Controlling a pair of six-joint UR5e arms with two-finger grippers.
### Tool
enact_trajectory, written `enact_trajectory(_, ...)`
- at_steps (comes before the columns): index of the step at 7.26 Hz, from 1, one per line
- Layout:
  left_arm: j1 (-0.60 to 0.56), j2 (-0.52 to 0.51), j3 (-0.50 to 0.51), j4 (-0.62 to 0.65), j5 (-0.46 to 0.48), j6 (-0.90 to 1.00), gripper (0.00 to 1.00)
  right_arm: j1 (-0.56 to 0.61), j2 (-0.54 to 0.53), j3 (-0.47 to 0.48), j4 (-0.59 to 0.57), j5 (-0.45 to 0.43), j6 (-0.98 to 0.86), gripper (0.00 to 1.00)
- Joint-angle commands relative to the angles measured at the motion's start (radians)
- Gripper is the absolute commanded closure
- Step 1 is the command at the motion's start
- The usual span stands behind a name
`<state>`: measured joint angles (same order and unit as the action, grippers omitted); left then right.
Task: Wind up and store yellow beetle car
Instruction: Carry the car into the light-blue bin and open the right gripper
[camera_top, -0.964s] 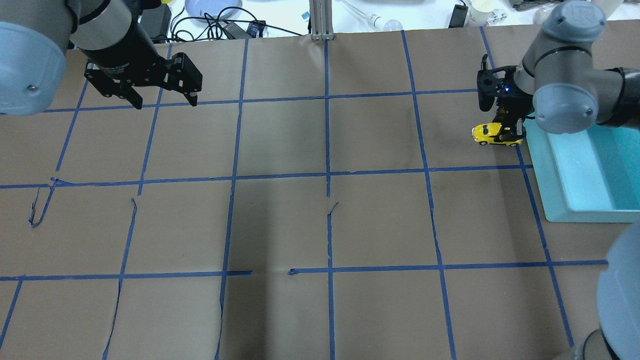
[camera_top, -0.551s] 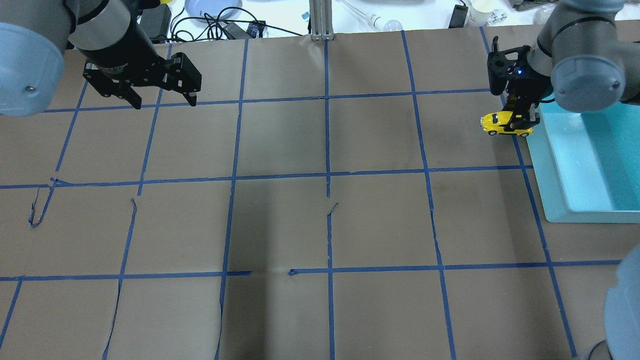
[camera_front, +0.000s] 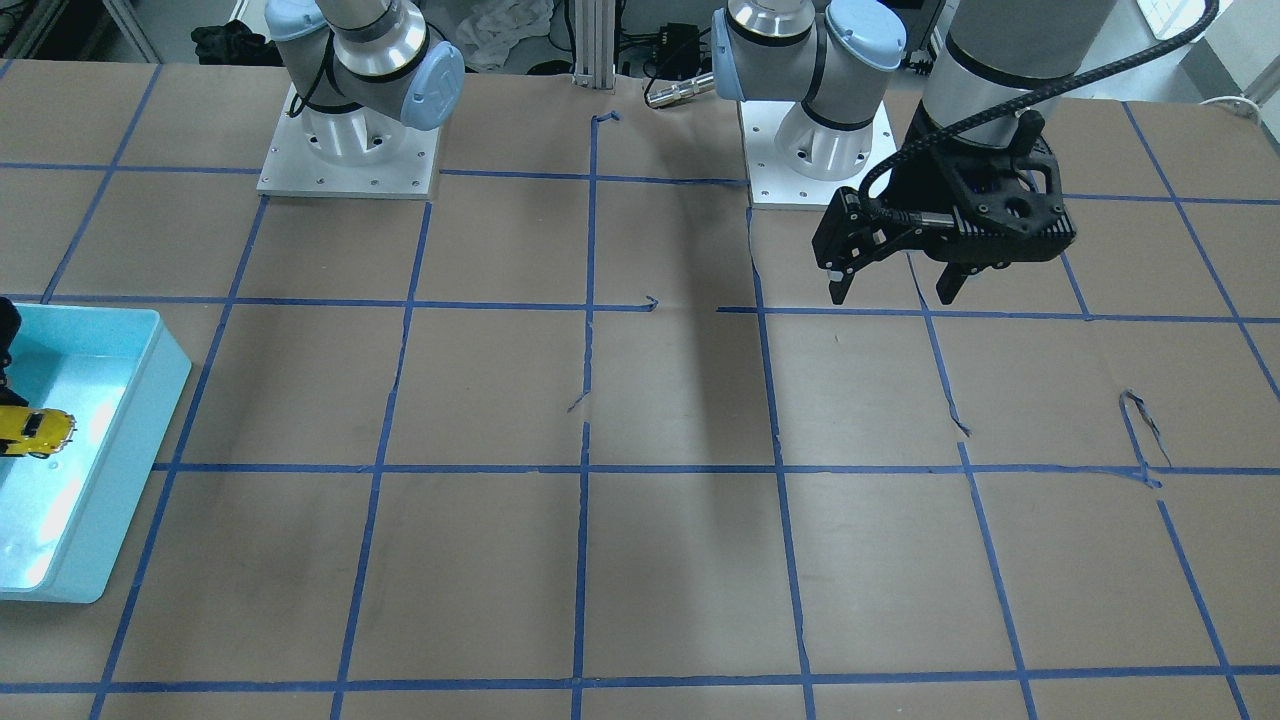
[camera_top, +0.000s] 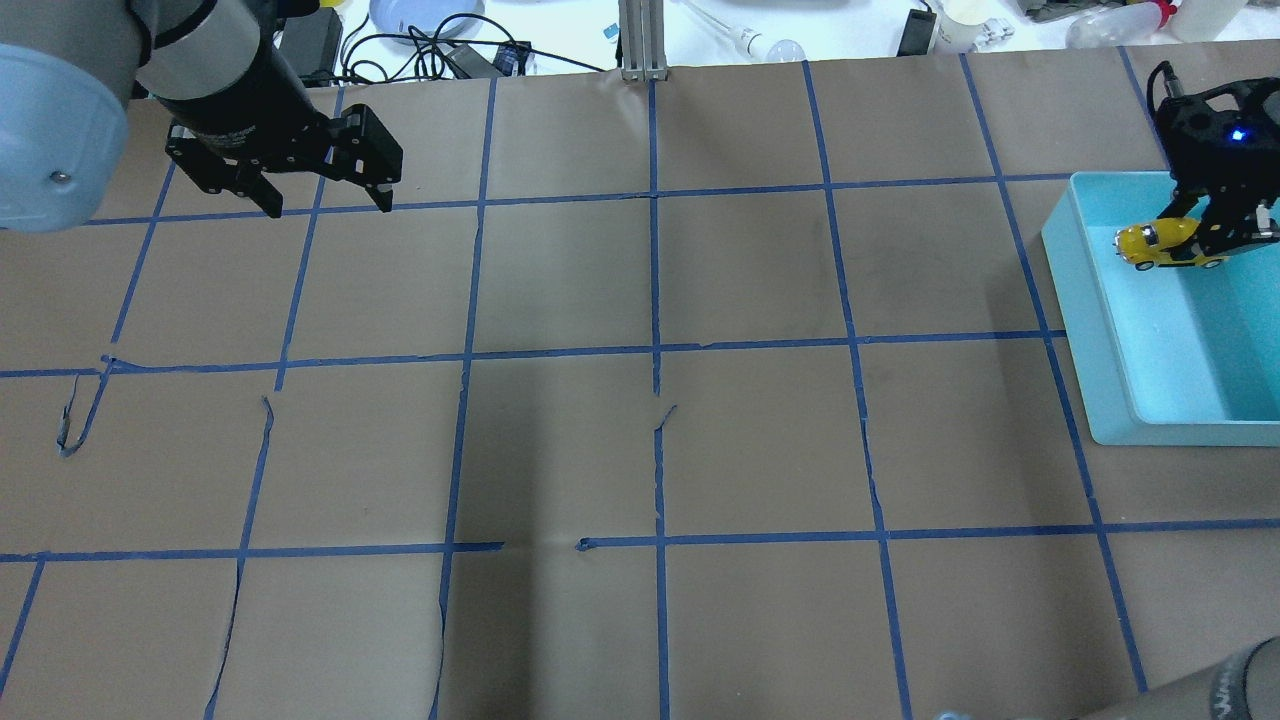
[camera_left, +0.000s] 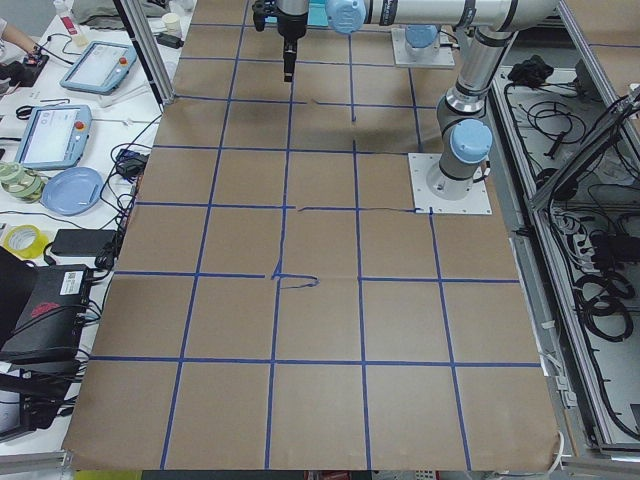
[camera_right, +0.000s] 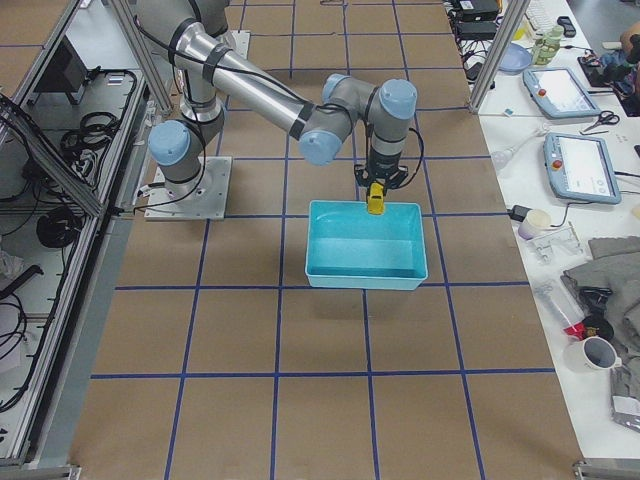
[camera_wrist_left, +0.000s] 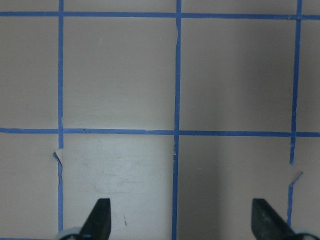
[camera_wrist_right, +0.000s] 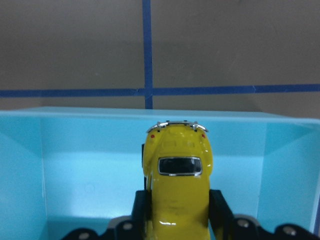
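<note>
The yellow beetle car (camera_top: 1160, 244) is held in my right gripper (camera_top: 1215, 238), which is shut on it above the inside of the light-blue bin (camera_top: 1090, 330), near its far end. The car also shows in the right wrist view (camera_wrist_right: 177, 175) between the fingers, in the front-facing view (camera_front: 35, 430) and in the right side view (camera_right: 376, 201). My left gripper (camera_top: 325, 200) is open and empty, hanging over the far left of the table; its fingertips (camera_wrist_left: 100, 215) stand wide apart in the left wrist view, over bare paper.
Brown paper with a blue tape grid covers the table (camera_top: 640, 400). The bin (camera_front: 120, 440) sits at the table's right edge. Cables, a plate and bottles lie beyond the far edge (camera_top: 430, 30). Both arm bases (camera_front: 350, 150) stand at the near edge.
My right gripper has carried the car to the right, from beside the bin's outer wall to above its inside. The left arm has stayed in place.
</note>
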<state>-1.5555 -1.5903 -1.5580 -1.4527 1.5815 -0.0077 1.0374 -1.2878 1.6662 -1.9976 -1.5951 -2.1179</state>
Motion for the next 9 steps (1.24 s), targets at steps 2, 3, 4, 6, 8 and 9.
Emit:
enact_trajectory(2,-0.002,0.001,-0.001,0.000,0.000,0.000,0.00,-0.105,0.085,0.136,-0.252,0.070,-0.157,1.00)
enact_trajectory(3,-0.002,0.000,-0.001,0.000,0.002,0.000,0.00,-0.106,0.119,0.136,-0.260,0.086,-0.162,1.00)
enact_trajectory(4,0.000,0.000,-0.001,0.000,0.002,0.000,0.00,-0.108,0.128,0.141,-0.260,0.086,-0.162,1.00)
enact_trajectory(6,-0.002,0.000,-0.001,0.000,0.000,0.000,0.00,-0.106,0.127,0.152,-0.251,0.077,-0.159,0.01)
enact_trajectory(8,-0.002,0.000,-0.001,0.000,0.000,-0.002,0.00,-0.103,0.101,0.138,-0.238,0.070,-0.157,0.00)
enact_trajectory(9,-0.002,0.000,-0.001,0.000,0.000,-0.002,0.00,-0.097,0.061,0.123,-0.213,0.070,-0.145,0.00)
